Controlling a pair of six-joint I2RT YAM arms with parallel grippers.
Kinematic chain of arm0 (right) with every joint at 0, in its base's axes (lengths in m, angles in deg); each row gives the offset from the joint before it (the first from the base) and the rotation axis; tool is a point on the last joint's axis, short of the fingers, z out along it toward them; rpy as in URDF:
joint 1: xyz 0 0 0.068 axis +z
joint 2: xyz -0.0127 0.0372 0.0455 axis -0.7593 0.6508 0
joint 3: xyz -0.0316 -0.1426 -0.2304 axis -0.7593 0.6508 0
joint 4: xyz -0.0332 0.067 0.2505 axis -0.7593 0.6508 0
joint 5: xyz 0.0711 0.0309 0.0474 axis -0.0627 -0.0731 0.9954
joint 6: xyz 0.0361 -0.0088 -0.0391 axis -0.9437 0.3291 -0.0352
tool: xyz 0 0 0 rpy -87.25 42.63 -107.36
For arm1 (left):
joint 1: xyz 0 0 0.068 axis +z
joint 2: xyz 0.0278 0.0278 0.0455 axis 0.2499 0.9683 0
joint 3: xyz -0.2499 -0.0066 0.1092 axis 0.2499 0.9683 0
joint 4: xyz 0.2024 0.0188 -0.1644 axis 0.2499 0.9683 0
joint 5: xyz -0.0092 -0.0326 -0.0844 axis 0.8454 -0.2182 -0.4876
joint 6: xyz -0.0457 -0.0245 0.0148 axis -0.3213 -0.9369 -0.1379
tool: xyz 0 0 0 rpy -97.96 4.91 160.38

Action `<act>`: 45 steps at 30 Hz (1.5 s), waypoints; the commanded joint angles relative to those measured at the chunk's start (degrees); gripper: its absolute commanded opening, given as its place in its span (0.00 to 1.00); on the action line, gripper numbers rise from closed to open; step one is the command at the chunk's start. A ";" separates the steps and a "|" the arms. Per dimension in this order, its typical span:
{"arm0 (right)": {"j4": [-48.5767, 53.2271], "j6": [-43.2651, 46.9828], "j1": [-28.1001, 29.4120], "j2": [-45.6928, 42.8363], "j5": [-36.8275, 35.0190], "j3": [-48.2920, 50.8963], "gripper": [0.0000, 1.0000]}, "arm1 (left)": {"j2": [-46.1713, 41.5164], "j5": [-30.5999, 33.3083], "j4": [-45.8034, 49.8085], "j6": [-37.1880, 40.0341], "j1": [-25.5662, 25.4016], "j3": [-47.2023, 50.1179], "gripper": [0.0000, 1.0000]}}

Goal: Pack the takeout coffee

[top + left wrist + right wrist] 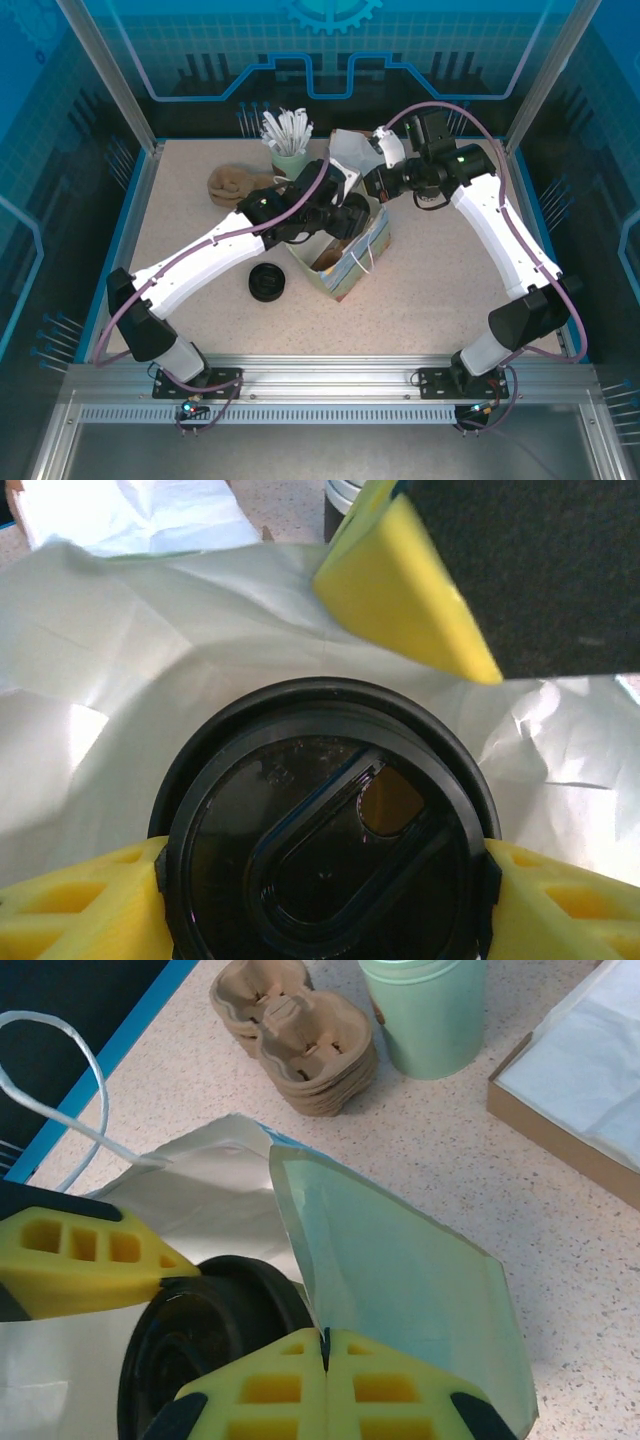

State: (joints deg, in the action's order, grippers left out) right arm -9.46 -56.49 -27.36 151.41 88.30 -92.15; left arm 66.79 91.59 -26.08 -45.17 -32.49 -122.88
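Holding takeout coffee [320, 860] w/ L gripper [322, 900] clamped at lid sides, cup inside paper bag [362, 255] mouth | R gripper [325, 1355] pinched shut on bag rim | risk: rim slips — mouth folds, snags cup; off-level release tips it, spills

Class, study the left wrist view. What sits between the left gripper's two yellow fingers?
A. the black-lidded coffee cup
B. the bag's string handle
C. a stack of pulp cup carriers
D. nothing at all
A: the round black lid of the takeout coffee sits clamped between the yellow fingers of the left gripper, in front of the pale paper bag.
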 commanded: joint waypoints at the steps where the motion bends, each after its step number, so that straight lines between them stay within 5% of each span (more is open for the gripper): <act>1: 1.50 2.51 0.89 -0.10 4.35 -1.56 0.00 | -0.35 -1.93 -2.79 -1.32 0.44 3.09 0.69; 13: -0.91 5.79 0.97 -0.84 7.46 -0.10 0.00 | -3.84 1.19 -9.00 -1.43 0.58 12.87 0.69; 30: -4.67 6.23 1.31 -2.36 12.34 2.93 0.00 | -2.08 11.46 -11.22 -2.15 -3.22 12.09 0.69; 45: -4.06 7.79 -0.39 0.86 15.52 0.06 0.00 | -2.36 12.15 -17.44 -3.46 -3.93 15.80 0.69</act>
State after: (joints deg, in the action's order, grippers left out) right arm -12.67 -49.61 -27.84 150.74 98.97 -89.99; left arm 65.09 104.05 -38.32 -48.95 -35.31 -108.15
